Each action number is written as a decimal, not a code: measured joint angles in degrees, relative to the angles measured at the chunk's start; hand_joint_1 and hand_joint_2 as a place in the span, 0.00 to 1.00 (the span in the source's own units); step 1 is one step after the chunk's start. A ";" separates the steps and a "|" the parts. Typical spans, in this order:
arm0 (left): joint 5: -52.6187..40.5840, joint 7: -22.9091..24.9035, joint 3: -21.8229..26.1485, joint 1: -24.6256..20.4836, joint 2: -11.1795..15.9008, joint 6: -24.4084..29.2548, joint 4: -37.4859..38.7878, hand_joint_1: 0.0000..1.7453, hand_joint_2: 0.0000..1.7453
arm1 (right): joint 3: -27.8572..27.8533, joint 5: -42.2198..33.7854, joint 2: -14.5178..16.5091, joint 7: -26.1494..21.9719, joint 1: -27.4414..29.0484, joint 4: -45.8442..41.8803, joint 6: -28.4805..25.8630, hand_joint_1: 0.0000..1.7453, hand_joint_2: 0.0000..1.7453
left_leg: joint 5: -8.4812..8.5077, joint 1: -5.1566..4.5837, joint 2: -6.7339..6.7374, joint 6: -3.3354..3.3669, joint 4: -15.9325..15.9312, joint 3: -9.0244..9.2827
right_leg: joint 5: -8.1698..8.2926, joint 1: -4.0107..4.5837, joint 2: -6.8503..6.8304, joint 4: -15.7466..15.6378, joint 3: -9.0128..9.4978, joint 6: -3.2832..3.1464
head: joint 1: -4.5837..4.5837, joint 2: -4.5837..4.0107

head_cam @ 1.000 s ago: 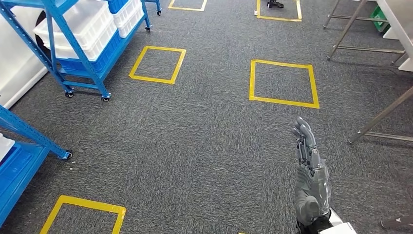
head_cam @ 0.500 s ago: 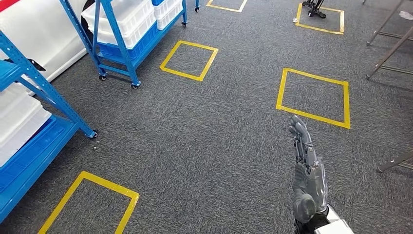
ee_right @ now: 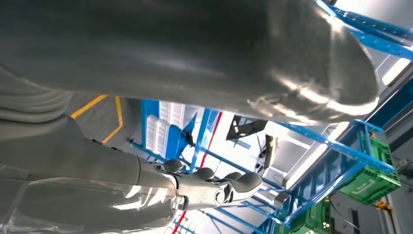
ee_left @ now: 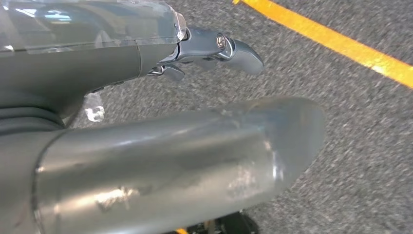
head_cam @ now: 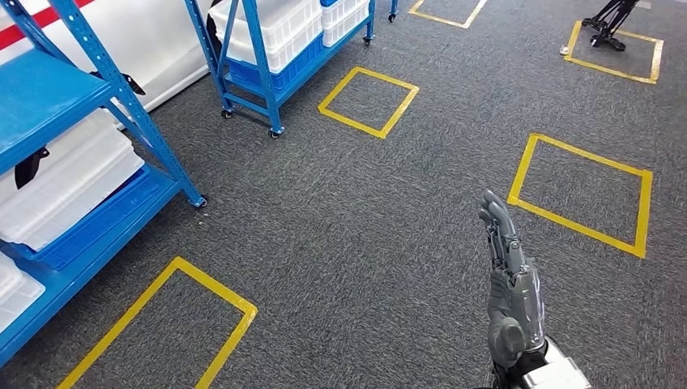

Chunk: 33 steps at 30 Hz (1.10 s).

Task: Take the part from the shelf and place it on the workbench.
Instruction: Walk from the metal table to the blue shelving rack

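A blue shelf [head_cam: 61, 89] stands at the left in the head view, with white bins [head_cam: 69, 182] on its lower level. A small dark part [head_cam: 31, 164] hangs at its edge beside the bins, and another dark piece [head_cam: 130, 83] sits behind the upright. In the right wrist view dark parts [ee_right: 246, 126] show on the blue shelf [ee_right: 341, 146]. My right hand [head_cam: 510, 284] is raised over the carpet at the lower right, fingers straight and empty; its fingers [ee_right: 214, 187] hold nothing. My left hand [ee_left: 160, 146] hangs above the carpet, holding nothing.
A second blue wheeled shelf [head_cam: 271, 77] with white bins stands farther back. Yellow tape squares [head_cam: 369, 101] [head_cam: 579, 190] [head_cam: 154, 324] mark the grey carpet. A black stand [head_cam: 608, 20] sits in a far square at the top right.
The camera has turned left: the near shelf now takes up the left side and the tape squares have slid right. My right hand keeps the same raised, flat pose.
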 joint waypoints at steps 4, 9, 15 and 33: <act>-0.09 0.03 0.00 -0.26 -0.09 -0.05 0.00 0.00 0.00 | -0.05 -0.01 -0.08 0.10 -0.20 0.11 0.45 0.00 0.00 | -5.16 -0.08 5.94 -0.78 9.35 -4.48 | 0.14 0.19 -3.19 -0.74 0.54 -1.25 | -0.59 0.01; -0.16 0.03 0.00 -0.23 -0.18 -0.09 0.00 0.00 0.00 | -0.07 -0.02 -0.10 0.11 -0.22 0.42 0.48 0.00 0.00 | -3.64 0.08 7.76 -0.73 10.22 -4.50 | -0.31 0.58 -7.02 -0.67 0.82 -1.35 | -0.62 0.01; -0.25 0.03 0.00 -0.27 -0.18 -0.04 0.00 0.00 0.00 | -0.07 0.00 -0.15 0.12 -0.35 0.45 0.54 0.00 0.00 | -0.24 -0.79 9.63 0.95 -0.41 0.86 | -0.87 0.90 -9.92 -0.80 1.57 0.08 | -0.56 0.01; -0.88 0.24 0.00 -0.23 -0.64 0.63 0.00 0.00 0.00 | -0.50 0.07 -0.79 0.16 0.32 0.87 0.48 0.00 0.00 | 0.09 -0.22 0.66 0.72 -0.26 0.69 | 0.60 0.26 -0.36 -0.27 0.31 -0.06 | -0.29 0.01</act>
